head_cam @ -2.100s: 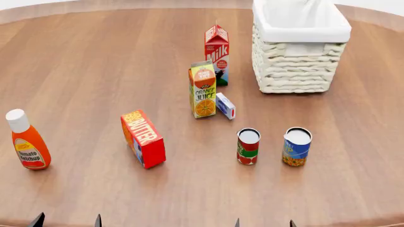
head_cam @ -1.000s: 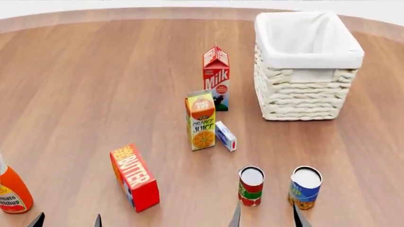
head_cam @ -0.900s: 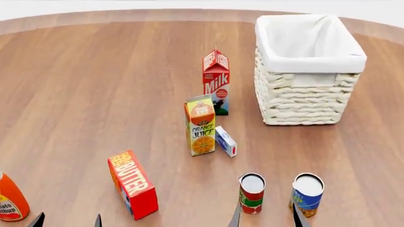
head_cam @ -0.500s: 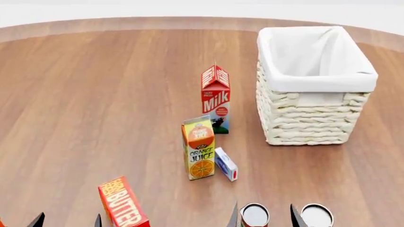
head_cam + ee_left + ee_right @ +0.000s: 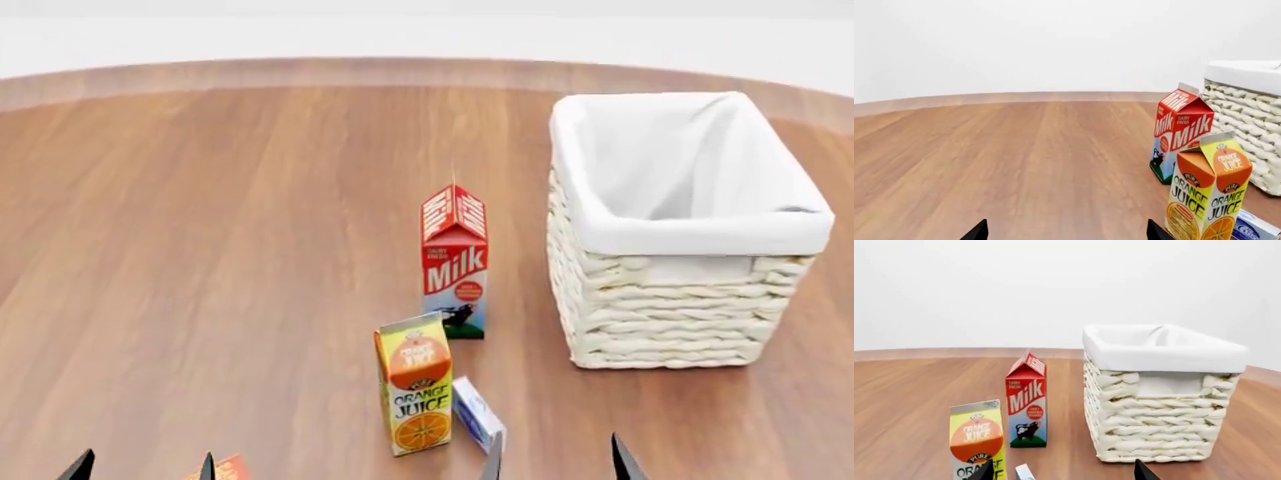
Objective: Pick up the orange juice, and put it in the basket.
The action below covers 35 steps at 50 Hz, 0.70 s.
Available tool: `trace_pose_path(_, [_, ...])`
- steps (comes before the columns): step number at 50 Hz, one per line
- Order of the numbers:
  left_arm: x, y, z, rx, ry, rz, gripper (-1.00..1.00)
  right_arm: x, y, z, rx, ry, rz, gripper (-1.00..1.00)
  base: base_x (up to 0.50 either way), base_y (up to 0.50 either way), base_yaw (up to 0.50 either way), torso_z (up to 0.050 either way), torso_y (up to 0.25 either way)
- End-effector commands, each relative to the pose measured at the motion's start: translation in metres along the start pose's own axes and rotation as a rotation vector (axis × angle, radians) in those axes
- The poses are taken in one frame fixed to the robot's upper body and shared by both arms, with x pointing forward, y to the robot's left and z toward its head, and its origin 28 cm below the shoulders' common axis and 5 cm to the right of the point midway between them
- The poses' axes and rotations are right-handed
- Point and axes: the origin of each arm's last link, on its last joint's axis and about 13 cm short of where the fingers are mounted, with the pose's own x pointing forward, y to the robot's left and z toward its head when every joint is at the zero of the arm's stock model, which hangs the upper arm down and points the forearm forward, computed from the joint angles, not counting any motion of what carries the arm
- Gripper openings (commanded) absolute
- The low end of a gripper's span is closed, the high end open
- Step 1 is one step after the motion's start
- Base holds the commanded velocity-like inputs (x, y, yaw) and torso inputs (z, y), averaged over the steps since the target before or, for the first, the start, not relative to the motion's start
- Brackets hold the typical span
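Since the earlier frames the head view has been shifted, so the two tins and ketchup bottle are lost below its edge and the basket (image 5: 690,235) is seen lower and larger. The orange juice (image 5: 415,398) is stood upright on the wooden counter (image 5: 227,230), near the milk carton (image 5: 454,262), a small blue-and-white box (image 5: 475,414) just beside it; the basket is set apart; both pincers, left (image 5: 144,466) and right (image 5: 553,458), are seen spread, nothing pinched.

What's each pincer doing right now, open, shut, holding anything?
Left pincer: open, empty; only its fingertips show.
Right pincer: open, empty, near the orange juice.
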Motion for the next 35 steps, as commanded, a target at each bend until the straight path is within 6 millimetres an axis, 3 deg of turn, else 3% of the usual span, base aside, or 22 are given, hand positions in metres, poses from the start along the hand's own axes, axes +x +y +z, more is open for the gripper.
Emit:
trace_pose_path(1, [0.0000,0.0000,0.0000,0.000,0.000,0.000,1.00,0.0001,0.0000,-0.0013,0.001,0.001,-0.001,1.00,0.29,0.00,0.00,0.000,0.000])
trace_pose_path(35, [0.0000,0.0000,0.0000,0.000,0.000,0.000,1.00,0.0004,0.0034,-0.0048,0.001,0.005,0.006,1.00,0.29,0.00,0.00,0.000,0.000])
